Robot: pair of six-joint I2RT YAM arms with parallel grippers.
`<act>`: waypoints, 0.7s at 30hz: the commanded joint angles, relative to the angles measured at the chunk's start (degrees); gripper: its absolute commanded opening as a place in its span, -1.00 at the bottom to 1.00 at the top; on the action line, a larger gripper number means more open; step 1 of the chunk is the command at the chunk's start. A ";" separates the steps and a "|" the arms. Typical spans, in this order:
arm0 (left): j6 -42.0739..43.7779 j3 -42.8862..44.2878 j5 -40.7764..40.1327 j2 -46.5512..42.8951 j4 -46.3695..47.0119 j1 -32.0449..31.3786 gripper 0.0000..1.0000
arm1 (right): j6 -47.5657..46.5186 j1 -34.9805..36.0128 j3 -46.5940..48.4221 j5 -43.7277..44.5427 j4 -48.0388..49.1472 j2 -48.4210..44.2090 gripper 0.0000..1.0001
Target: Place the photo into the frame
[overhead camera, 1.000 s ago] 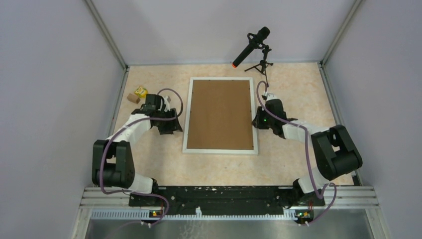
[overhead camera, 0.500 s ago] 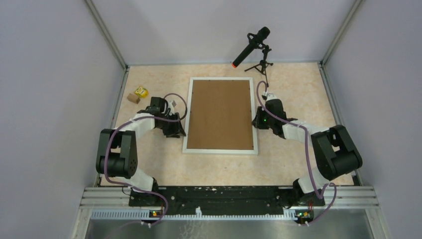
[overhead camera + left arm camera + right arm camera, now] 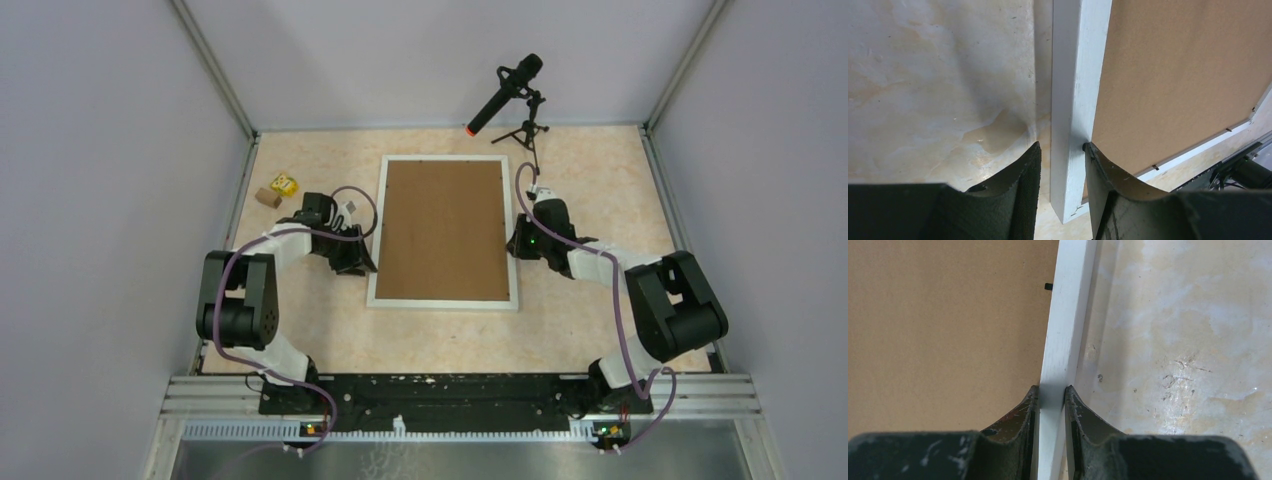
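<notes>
The frame (image 3: pixel 445 303) lies flat mid-table, back side up, its white rails around a brown backing board (image 3: pixel 443 230). The photo does not show in any view. My left gripper (image 3: pixel 355 262) straddles the left rail (image 3: pixel 1078 60) near the frame's near corner. Its jaws have closed in on that rail: the inner fingertip (image 3: pixel 1093 155) presses where rail meets board, and a thin sliver of table shows beside the outer one. My right gripper (image 3: pixel 515 243) is shut on the right rail (image 3: pixel 1070 300), both fingertips tight against it (image 3: pixel 1051 388).
A microphone (image 3: pixel 505 95) on a small tripod stands at the back, just beyond the frame's far right corner. Small yellow and brown blocks (image 3: pixel 276 190) sit at the far left. Grey walls close in the table's sides and back. A black retaining tab (image 3: pixel 1048 286) sits on the board's edge.
The left arm has moved right to the frame's left rail, and its jaws have narrowed around it. The right arm and the frame have not moved.
</notes>
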 commanded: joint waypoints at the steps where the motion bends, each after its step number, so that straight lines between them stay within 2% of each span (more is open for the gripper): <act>1: 0.54 -0.16 -1.33 1.78 1.56 -0.90 -0.15 | -1.83 2.17 -1.99 -3.26 -8.93 3.90 -1.00; 11: -4.00 -0.39 -6.88 5.18 2.24 -5.85 -0.09 | -1.83 2.17 -1.91 -3.28 -8.91 4.29 -1.00; 21: -6.16 3.34 -18.93 11.18 -2.58 -8.18 -0.01 | -1.83 2.16 -1.85 -3.50 -8.96 4.44 -1.00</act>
